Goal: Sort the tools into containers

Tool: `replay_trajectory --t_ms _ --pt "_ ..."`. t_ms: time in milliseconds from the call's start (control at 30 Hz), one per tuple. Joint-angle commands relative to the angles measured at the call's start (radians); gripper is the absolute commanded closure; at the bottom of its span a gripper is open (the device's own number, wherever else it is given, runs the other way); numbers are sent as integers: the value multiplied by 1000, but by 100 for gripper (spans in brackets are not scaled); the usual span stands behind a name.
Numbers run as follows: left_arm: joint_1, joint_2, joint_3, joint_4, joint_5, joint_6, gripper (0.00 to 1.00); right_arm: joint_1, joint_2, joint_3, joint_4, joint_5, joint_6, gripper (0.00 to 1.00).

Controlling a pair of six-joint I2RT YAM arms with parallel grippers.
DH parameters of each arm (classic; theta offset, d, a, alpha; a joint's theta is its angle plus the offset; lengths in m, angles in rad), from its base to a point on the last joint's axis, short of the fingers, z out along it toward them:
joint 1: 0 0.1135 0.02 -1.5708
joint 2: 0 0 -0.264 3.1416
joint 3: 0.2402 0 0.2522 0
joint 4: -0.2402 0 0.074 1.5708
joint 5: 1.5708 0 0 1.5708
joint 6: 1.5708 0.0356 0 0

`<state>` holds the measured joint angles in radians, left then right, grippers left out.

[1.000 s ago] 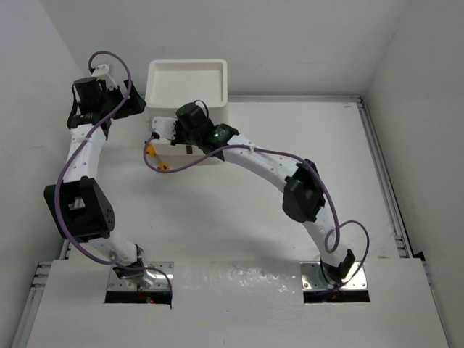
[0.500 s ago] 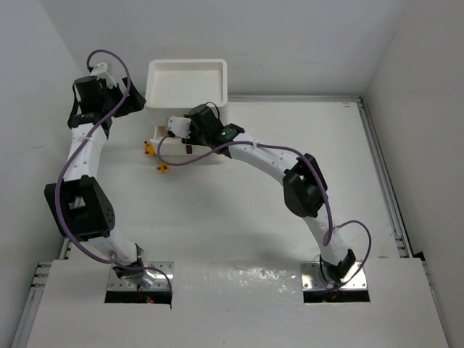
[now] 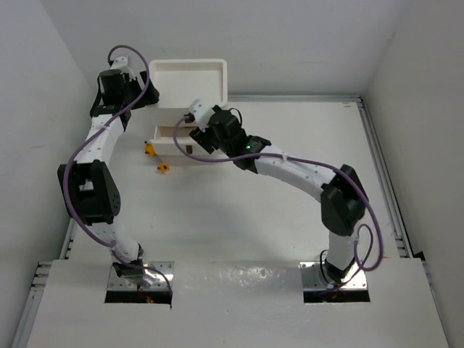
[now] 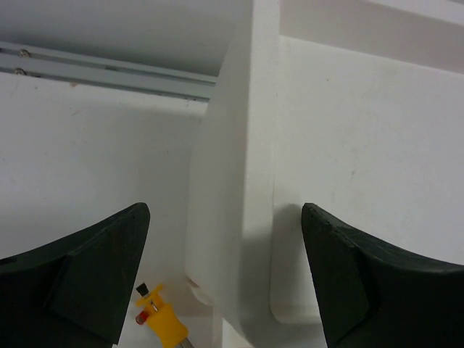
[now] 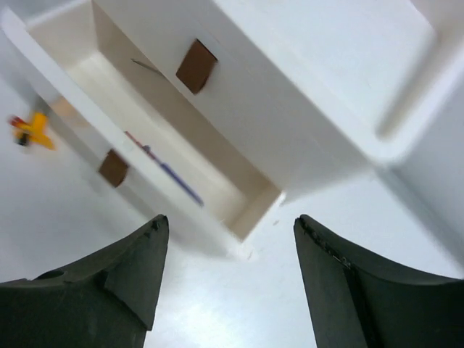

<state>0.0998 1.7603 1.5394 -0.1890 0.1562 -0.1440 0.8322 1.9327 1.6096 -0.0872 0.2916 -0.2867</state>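
Since the right gripper (image 5: pixel 228 221) hangs with its fingers spread and nothing between them, I read it as open and empty, just above the pulled-out drawer (image 5: pixel 254 203) of the white box (image 3: pixel 188 83). A blue-and-red screwdriver (image 5: pixel 174 179) lies along the floor of that drawer, so that tool looks sorted. The left gripper (image 4: pixel 225 210) is also spread wide. It sits over the box's left edge, and the box wall passes between its fingers without touching either one, as far as I can tell. Further out, a yellow clamp (image 4: pixel 163 322) lies on the desk (image 3: pixel 239 225) just beside the box's front left corner, not yet put away.

My worries:
- If I bring the right gripper down carelessly, a finger may catch the drawer's rim and drag the light box.
- The left fingers straddle the wall, so a sideways move there could shove the whole unit.
- The yellow tool sits close to the open drawer's front. A nudge could roll it underneath or out of easy reach.
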Motion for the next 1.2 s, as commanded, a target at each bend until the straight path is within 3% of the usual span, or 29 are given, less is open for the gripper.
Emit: replay_trajectory --t_ms 0,67,133,167,267,333,400,533,833,900,1033,1167 --pt "-29 42 50 40 -76 18 18 27 -182 -173 258 96 444 32" --pt "-34 56 48 40 -80 17 22 51 -215 -323 423 169 564 37" --pt "-34 65 42 39 -78 9 31 94 -207 -391 548 227 586 47" --pt "-34 61 16 46 -79 3 41 105 -190 -416 572 256 604 49" --pt "-34 16 -54 127 -78 -14 53 125 -95 -360 575 183 659 57" --pt "-34 5 -68 132 -73 -19 54 131 -17 -286 549 158 691 60" --pt "-34 -1 -74 129 -72 -22 56 133 46 -252 549 171 710 60" --pt "-34 -5 -88 143 -63 -20 66 131 133 -176 541 260 687 46" --pt "-34 28 -82 143 -24 -2 95 130 279 -42 575 317 603 45" --pt "-34 27 -81 148 -15 3 100 124 301 -5 578 346 592 52" --pt "-34 39 -67 137 -3 24 100 111 321 -7 630 417 594 61" --pt "-32 42 -65 138 23 46 100 96 333 -19 773 442 555 81"
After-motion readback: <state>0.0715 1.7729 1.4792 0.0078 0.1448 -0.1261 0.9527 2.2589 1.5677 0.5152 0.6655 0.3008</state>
